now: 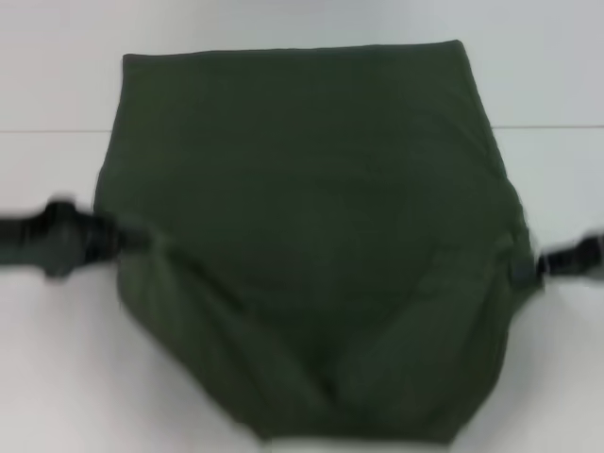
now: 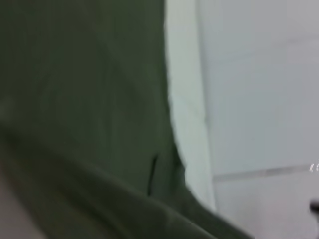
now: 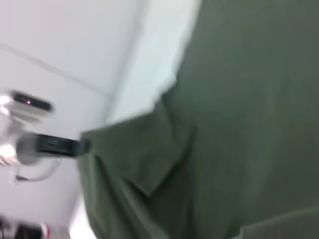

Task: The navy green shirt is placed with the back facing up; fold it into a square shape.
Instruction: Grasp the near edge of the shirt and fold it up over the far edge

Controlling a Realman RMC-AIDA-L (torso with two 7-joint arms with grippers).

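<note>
The navy green shirt point(image 1: 311, 236) lies plain side up on the white table point(image 1: 57, 377). Its far hem is flat and its near part is raised and creased. My left gripper point(image 1: 142, 241) is at the shirt's left edge, shut on the cloth. My right gripper point(image 1: 526, 266) is at the right edge, also shut on the cloth. Both hold their edges slightly off the table. The shirt fills about half of the left wrist view point(image 2: 79, 99) and the right wrist view point(image 3: 239, 109). The right wrist view also shows my left gripper point(image 3: 82, 146) farther off, pinching a shirt corner.
A seam line point(image 1: 547, 126) crosses the table behind the shirt's middle. White table surface shows on both sides and beyond the far hem point(image 1: 283, 24). The shirt's near edge reaches the bottom of the head view.
</note>
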